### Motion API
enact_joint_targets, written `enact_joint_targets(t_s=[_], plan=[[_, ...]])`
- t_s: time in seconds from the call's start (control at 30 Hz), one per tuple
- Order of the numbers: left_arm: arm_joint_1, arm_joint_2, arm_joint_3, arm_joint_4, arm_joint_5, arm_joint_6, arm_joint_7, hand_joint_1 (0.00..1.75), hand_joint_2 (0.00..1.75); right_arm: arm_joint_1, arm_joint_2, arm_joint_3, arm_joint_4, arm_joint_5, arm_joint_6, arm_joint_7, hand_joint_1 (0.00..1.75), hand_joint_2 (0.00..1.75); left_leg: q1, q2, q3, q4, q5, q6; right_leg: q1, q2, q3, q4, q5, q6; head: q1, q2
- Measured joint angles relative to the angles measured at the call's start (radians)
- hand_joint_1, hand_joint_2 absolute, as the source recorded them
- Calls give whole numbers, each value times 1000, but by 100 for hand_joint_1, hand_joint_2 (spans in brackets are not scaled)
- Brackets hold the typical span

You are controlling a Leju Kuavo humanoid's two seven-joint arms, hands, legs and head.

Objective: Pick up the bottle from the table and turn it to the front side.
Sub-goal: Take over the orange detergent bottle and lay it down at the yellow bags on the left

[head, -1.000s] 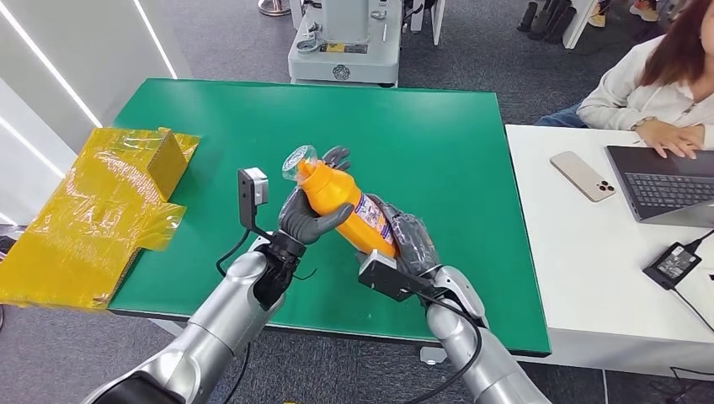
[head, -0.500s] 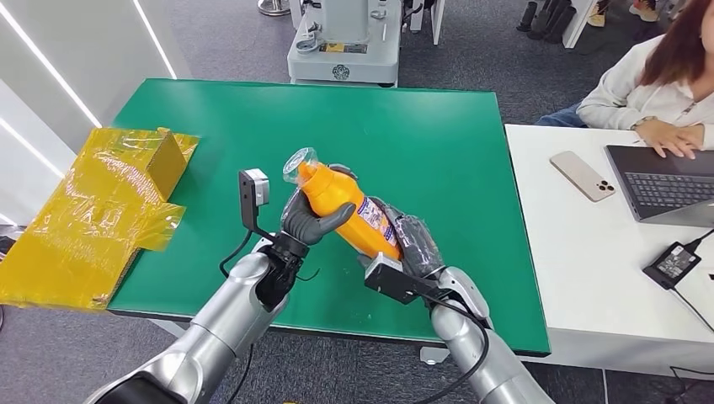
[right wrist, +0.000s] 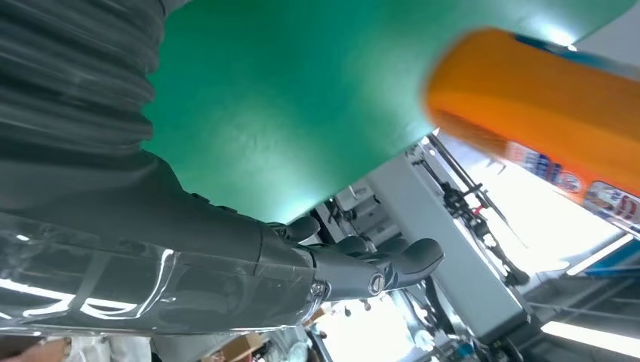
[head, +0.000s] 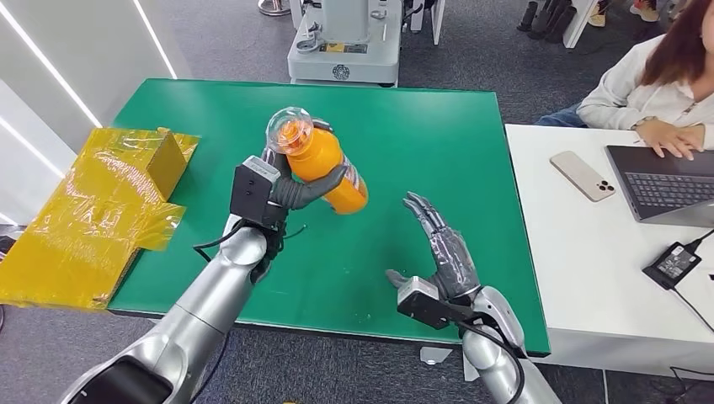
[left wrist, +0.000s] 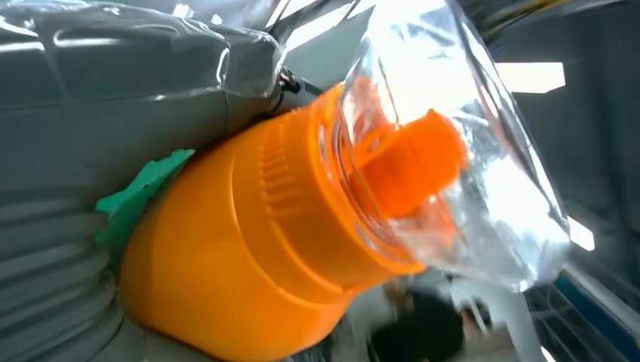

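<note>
An orange bottle (head: 324,164) with a clear plastic cap cover is held in the air above the green table (head: 438,135), tilted with its cap up and to the left. My left hand (head: 295,187) grips it around the upper body. The left wrist view shows the orange bottle (left wrist: 249,249) and its orange spout under the clear cover close up. My right hand (head: 442,248) stands apart from the bottle, low and to the right, with fingers spread and nothing in it. In the right wrist view the bottle's base (right wrist: 543,113) and label hang beyond my right hand (right wrist: 332,264).
A yellow plastic-wrapped box (head: 101,206) lies at the table's left edge. To the right stands a white desk (head: 589,278) with a phone (head: 583,175), a laptop (head: 661,181) and a charger (head: 674,263); a person sits there. A grey machine base (head: 343,42) stands beyond the table.
My right hand has let go of the bottle and dropped away to the right with fingers spread. My left hand has lifted the bottle up and back, tipping it more upright.
</note>
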Motion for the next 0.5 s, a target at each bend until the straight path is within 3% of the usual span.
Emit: enact_joint_targets(t_s=[0.17,0.3,0.37,0.5], plan=[[-70,26,-19,-46,-351,205,19,175,175,42,-18,0,-120,36,18,11,0,175,0,0,0,0,0,0,0,0,0,0,0,0,0,0],[-132,57,-92,-32,-861,375,200,175,175,52,-30,2,-180,51,18,14,0,175,0,0,0,0,0,0,0,0,0,0,0,0,0,0],[-168,75,-133,0,-1080,411,266,175,175,54,-39,3,-201,52,17,9,0,175,0,0,0,0,0,0,0,0,0,0,0,0,0,0],[-236,116,-179,124,-1207,414,326,175,175,64,-67,5,-236,36,1,-22,0,175,0,3,1,0,0,0,0,3,0,0,1,0,0,0]])
